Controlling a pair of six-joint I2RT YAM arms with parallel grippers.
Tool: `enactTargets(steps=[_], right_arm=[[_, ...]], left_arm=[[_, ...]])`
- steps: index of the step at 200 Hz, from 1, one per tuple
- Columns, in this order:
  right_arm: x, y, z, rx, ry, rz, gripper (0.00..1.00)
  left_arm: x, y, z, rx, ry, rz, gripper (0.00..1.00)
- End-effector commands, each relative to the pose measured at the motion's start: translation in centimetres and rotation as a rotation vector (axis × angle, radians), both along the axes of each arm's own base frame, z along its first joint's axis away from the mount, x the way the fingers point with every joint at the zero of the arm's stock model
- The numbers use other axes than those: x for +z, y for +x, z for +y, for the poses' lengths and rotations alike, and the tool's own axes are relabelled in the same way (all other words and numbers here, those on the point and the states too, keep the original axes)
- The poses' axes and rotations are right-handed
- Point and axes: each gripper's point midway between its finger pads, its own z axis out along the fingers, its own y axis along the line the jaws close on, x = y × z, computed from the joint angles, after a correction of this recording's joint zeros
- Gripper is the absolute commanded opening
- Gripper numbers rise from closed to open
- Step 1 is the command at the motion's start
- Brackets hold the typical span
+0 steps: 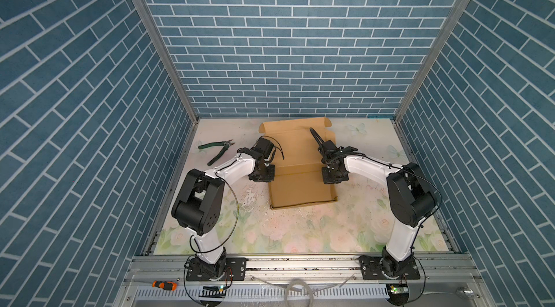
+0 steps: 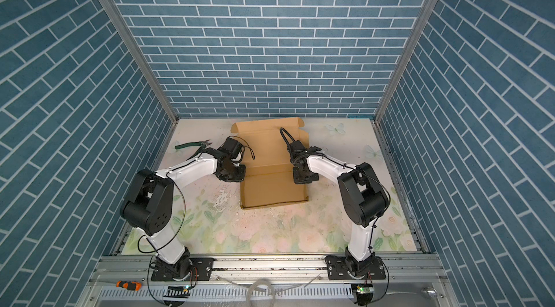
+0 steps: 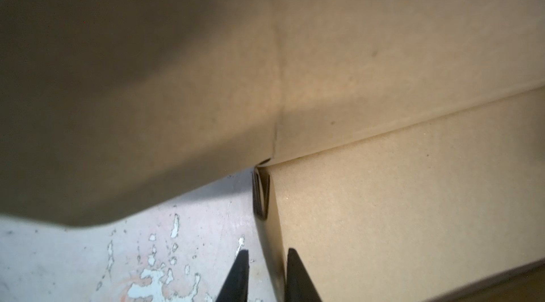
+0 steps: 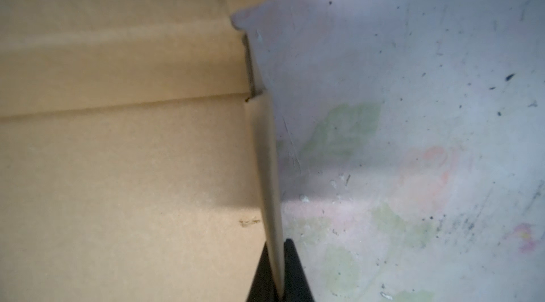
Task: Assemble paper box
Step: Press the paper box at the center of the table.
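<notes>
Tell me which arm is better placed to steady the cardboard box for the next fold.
Right. The right jaws are shut on the plain brown corrugated cardboard box's side wall; the left jaws merely straddle the opposite wall, gap visible.

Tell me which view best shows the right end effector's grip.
The right wrist view: the right end effector pinches the paper box side wall close up. In both top views the wrist hides its fingertips; the left wrist view misses it.

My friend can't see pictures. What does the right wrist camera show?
The right tool is shut on the thin side wall of the paper box. Brown cardboard lies on one side of the wall, the flowery table on the other.
</notes>
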Motion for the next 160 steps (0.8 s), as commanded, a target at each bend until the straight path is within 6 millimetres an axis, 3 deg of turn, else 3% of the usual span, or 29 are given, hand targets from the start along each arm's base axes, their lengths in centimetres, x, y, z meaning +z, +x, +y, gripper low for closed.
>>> enactTargets(steps=[1,89,160], right_arm=[[-1.7,-0.5,-2.0,-0.006,-0.125,0.017,0.0],[-3.0,-0.9,-3.0,0.088,-0.434,0.004,0.0],[-1.1,0.0,-2.6,0.148,-0.573,-0.033,0.0]], left_arm=[[-0.7,-0.3,0.5,-0.004,0.017,0.013,0.2],[0.1,0.0,-0.2,0.003,-0.019,-0.004,0.11],[1.0,0.3,-0.8,0.008,-0.052,-0.018,0.08]])
